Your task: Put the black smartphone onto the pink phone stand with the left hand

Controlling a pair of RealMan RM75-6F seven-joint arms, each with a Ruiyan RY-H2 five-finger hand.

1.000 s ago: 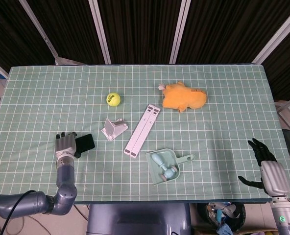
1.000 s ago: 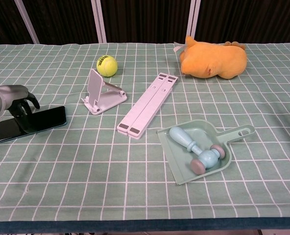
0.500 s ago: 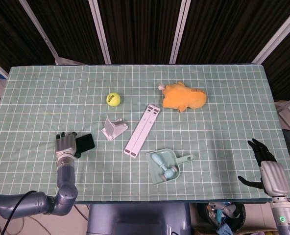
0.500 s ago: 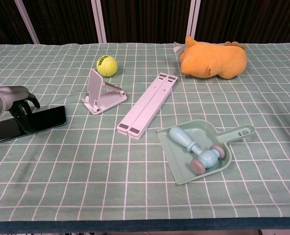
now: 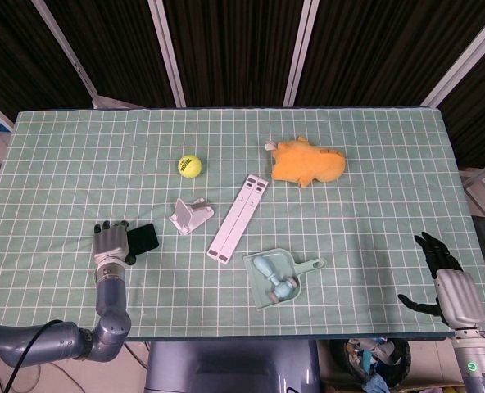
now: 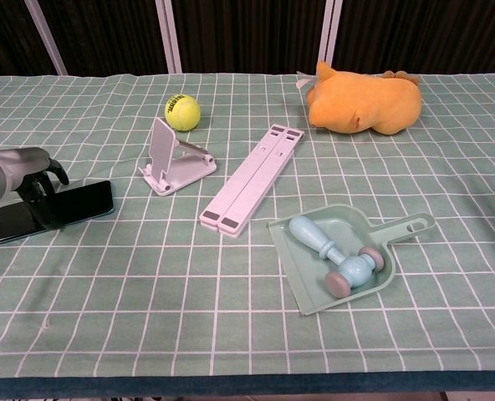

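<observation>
The black smartphone (image 5: 145,238) (image 6: 62,209) lies flat on the green checked cloth near the table's front left. My left hand (image 5: 109,243) (image 6: 20,170) is over the phone's left end, its fingers bent down and touching the phone's far edge. The phone is not lifted. The pink phone stand (image 5: 190,216) (image 6: 173,159) stands upright and bare just right of the phone, about a hand's width away. My right hand (image 5: 442,274) hangs above the table near its front right corner, fingers spread and holding nothing; the chest view does not show it.
A yellow tennis ball (image 5: 189,166) (image 6: 182,112) lies behind the stand. A folded pink laptop stand (image 5: 237,219) (image 6: 252,177) lies diagonally to its right. A green dustpan (image 5: 312,265) (image 6: 408,226) holds a blue toy mallet. An orange plush toy (image 5: 308,163) (image 6: 364,100) lies at the back.
</observation>
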